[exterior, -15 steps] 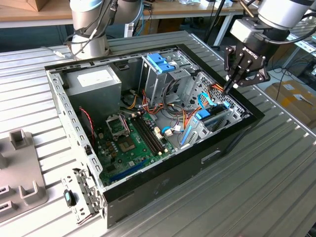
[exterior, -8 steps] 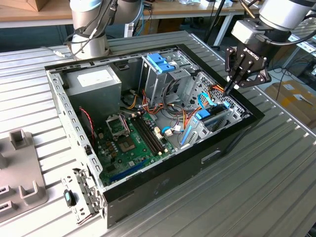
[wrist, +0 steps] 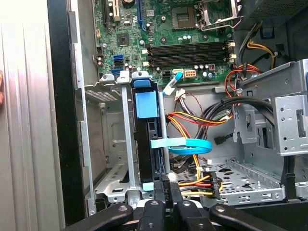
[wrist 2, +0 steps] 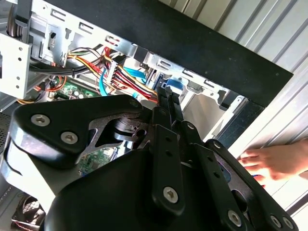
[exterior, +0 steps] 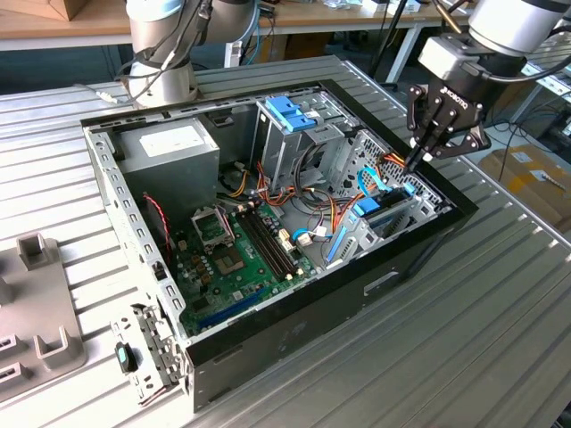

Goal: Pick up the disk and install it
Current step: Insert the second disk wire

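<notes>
I've got the black claw (exterior: 417, 159) pressed together, fingertips right at the end of the disk (wrist: 147, 144), a flat drive with light-blue plastic rails standing on edge in the metal bay by the black open computer case's (exterior: 294, 343) wall; in the second wrist view a person's hand (wrist 2: 279, 161) rests on the ribbed metal surface (exterior: 464, 357) beside the case

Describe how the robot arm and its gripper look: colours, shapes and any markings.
The arm is light grey with rounded joints. A pale grey block joins it to the gripper, which is black, built of flat angular metal links with silver screw heads, narrowing to slim black fingers. White lettering marks the gripper's body.
</notes>
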### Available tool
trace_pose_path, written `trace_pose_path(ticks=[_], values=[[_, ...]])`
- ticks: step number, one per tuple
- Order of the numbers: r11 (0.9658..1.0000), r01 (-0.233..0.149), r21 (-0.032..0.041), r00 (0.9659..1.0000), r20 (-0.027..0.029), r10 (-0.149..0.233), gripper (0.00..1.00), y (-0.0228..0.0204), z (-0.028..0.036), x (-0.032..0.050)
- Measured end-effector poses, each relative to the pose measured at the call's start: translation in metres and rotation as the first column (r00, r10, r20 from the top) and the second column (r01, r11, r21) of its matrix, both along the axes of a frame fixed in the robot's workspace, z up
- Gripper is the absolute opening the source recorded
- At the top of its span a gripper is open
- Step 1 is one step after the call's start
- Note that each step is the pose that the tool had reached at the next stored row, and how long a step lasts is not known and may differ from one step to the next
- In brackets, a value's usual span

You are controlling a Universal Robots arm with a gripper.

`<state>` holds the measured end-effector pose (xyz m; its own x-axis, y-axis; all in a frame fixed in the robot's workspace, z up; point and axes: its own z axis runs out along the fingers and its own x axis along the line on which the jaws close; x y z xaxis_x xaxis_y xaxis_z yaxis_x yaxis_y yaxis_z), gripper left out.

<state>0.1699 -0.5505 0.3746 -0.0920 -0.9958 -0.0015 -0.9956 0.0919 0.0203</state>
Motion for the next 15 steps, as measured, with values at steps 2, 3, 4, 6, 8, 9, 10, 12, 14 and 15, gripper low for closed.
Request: trace_pose_path(ticks=[2,3,4,6,8,9,10,12,14,15], values=[[1.0,0.0,-0.0001,1.0,0.0014,0.0,0.16,-0.001,0.0,-0.0013],[1.0,0.0,0.0,1.0,0.0068,0.0,0.16,-0.0018,-0.0006,-0.0036],[1.0,0.0,0.0001,0.9999,0.01,0.0,0.16,-0.0021,-0.0011,-0.0046],[1.0,-0.001,0.0003,0.9998,0.0173,0.001,0.16,-0.0028,-0.0029,-0.0077],[1.0,-0.003,0.0012,0.9998,0.02,0.003,0.16,-0.003,-0.006,-0.0119],[1.0,-0.003,0.0011,0.9998,0.0201,0.003,0.16,-0.003,-0.0059,-0.0119],[1.0,-0.003,0.0009,0.9998,0.0201,0.003,0.16,-0.003,-0.0059,-0.0119],[1.0,-0.003,0.0011,0.9998,0.0201,0.003,0.16,-0.003,-0.006,-0.012],[1.0,-0.003,0.0011,0.9998,0.0201,0.003,0.16,-0.003,-0.006,-0.012],[1.0,-0.003,0.0011,0.9998,0.0201,0.003,0.16,-0.003,-0.006,-0.012]])
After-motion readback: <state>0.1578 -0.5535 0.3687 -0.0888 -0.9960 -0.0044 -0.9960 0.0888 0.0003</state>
